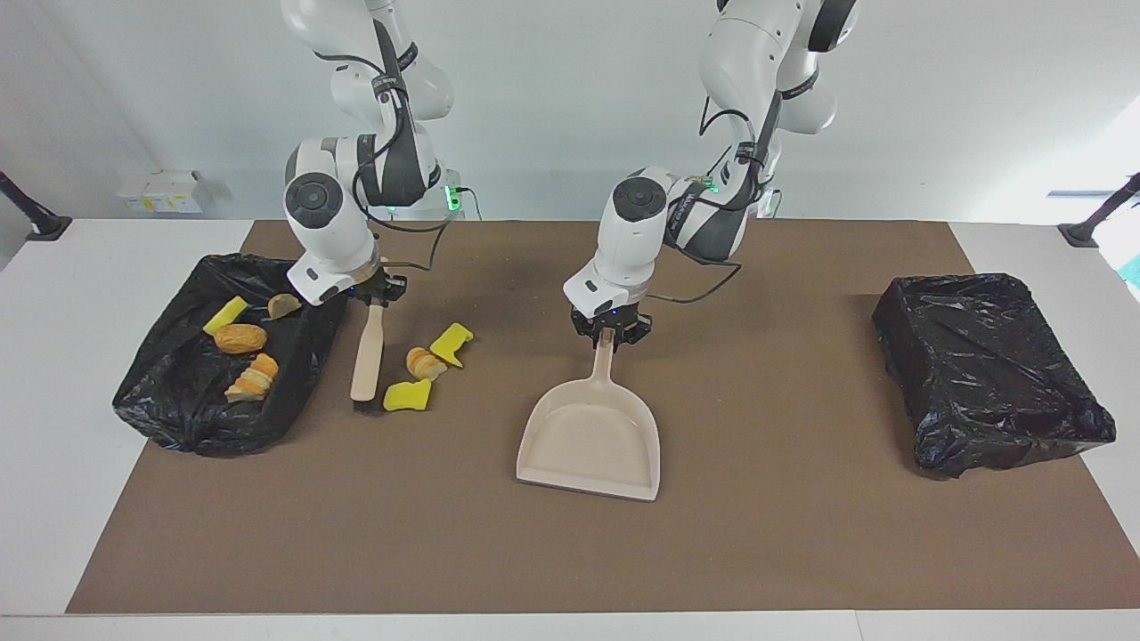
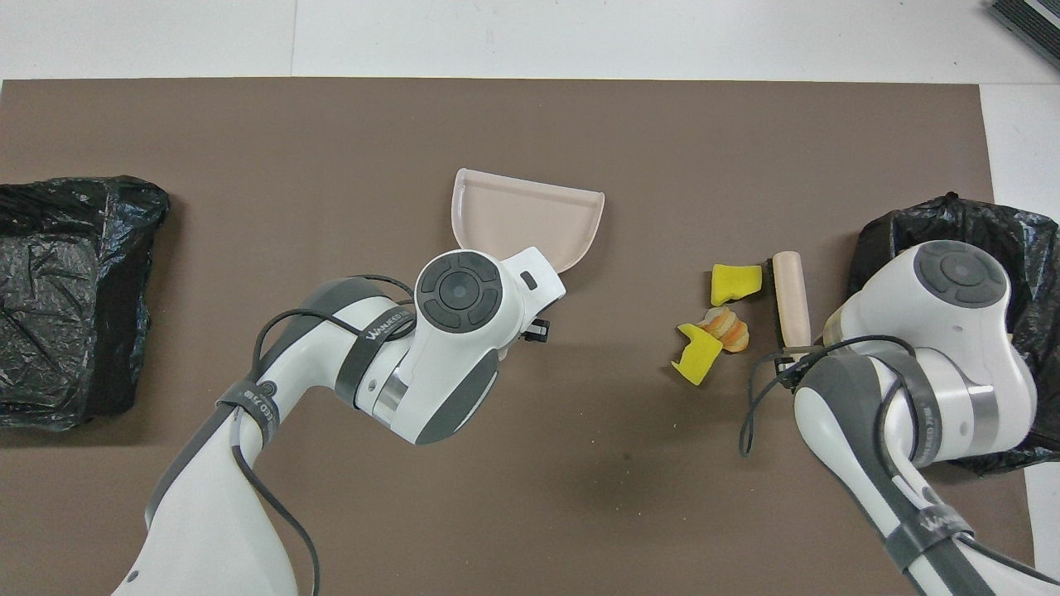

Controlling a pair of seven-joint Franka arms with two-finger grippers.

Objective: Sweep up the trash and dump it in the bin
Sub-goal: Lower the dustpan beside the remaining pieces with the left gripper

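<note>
Two arms: both white with dark joint bands; one reaches over the middle of the table, the other over the right arm's end.
Writing: "WANEED" or something close to it on a band of the left arm (image 2: 389,323) and again on the right arm (image 2: 936,521); the rest is unreadable.
Left gripper (image 1: 609,334): clenched on the handle of the beige dustpan (image 1: 592,441), whose pan rests on the mat, mouth pointing away from the robots.
Right gripper (image 1: 378,292): clamped on the handle end of the wooden brush (image 1: 367,356), bristles down on the mat beside the loose trash.
Loose trash: two yellow sponge pieces (image 1: 407,396) (image 1: 451,343) and a bread chunk (image 1: 425,363) between them, on the mat between brush and dustpan.
Filled bin (image 1: 160,405): black-lined, at the right arm's end, holding a sponge piece (image 1: 224,314) and several bread pieces (image 1: 240,338).
Second bin (image 1: 993,369): black-lined, at the left arm's end of the table.
Surface: brown mat (image 1: 802,552) over a white table (image 1: 53,499).
Room: plain white wall; a small white box (image 1: 160,191) by the wall past the filled bin; dark stands at both table ends.
</note>
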